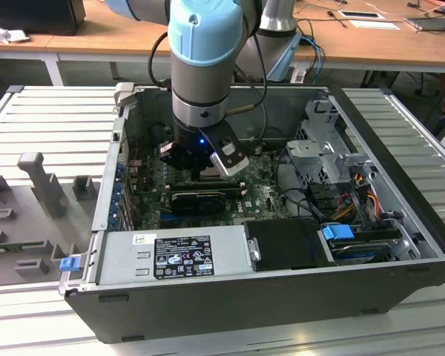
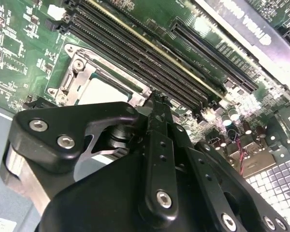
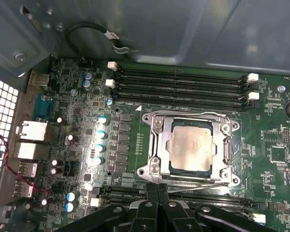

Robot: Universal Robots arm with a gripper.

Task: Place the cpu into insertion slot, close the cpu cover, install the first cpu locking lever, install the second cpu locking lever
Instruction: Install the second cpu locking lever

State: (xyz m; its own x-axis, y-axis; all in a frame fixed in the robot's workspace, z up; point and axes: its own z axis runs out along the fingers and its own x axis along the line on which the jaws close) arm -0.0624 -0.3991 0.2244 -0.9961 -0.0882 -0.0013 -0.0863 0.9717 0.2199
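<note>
- cpu (image 3: 191,146) is sitting in the slot (image 3: 172,166), cover (image 3: 157,141) lying closed around it.
- gripper (image 3: 157,189) is hovering at the cover's edge, fingers (image 3: 163,194) pressed together, holding nothing.

cpu (image 3: 191,147) in insertion slot (image 3: 170,167) under cpu cover (image 3: 157,145), memory slots (image 3: 179,87) beside it, gripper (image 3: 157,189) just beside the cover's edge

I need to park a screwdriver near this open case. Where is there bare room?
Free: the ribbed metal table beyond the case at the exterior view's left. Crowded: the drive cage and cables beside it, and the motherboard around the cpu, where the pincer hangs.
</note>
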